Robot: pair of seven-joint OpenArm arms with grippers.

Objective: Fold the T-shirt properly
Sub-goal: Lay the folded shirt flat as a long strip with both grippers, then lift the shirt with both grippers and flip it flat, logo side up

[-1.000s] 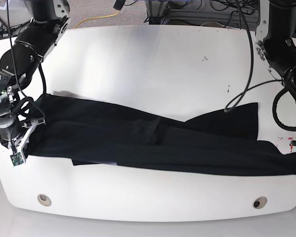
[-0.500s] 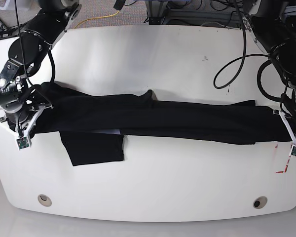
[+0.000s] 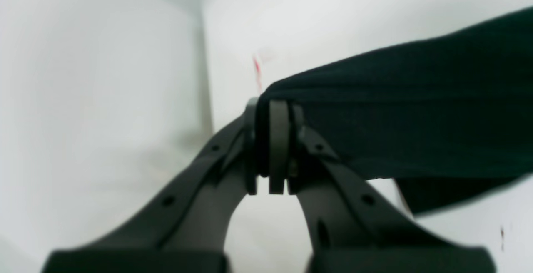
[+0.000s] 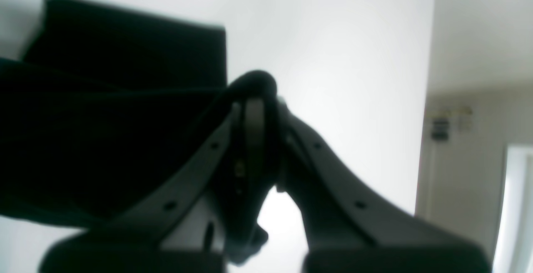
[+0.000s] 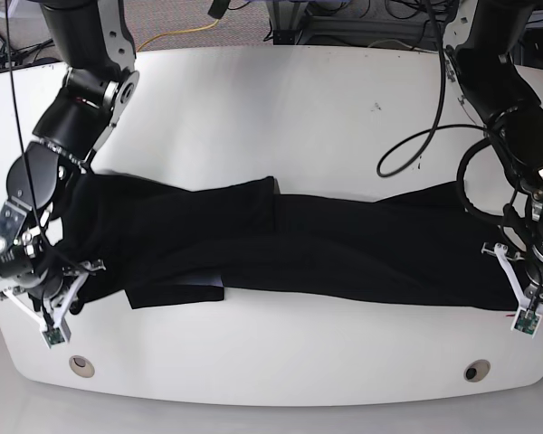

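The black T-shirt [image 5: 326, 244] lies stretched in a long band across the white table [image 5: 281, 117], print hidden. My left gripper [image 5: 514, 291] holds its right end in the base view. In the left wrist view the gripper [image 3: 272, 110] is shut on the T-shirt's [image 3: 416, 119] folded edge. My right gripper [image 5: 71, 294] holds the other end. In the right wrist view the gripper [image 4: 256, 98] is shut on a bunched fold of the T-shirt [image 4: 104, 140]. A small flap [image 5: 176, 294] juts out near the front left.
Two round holes [image 5: 81, 366] [image 5: 476, 371] sit near the table's front edge. A red mark [image 3: 257, 71] is on the table by the left gripper. Cables and equipment [image 5: 344, 18] lie behind the table's far edge.
Both grippers, still shut on the shirt's ends, have come toward the front edge. The cloth band is broader now, and the flap hanging at the left shows much smaller.
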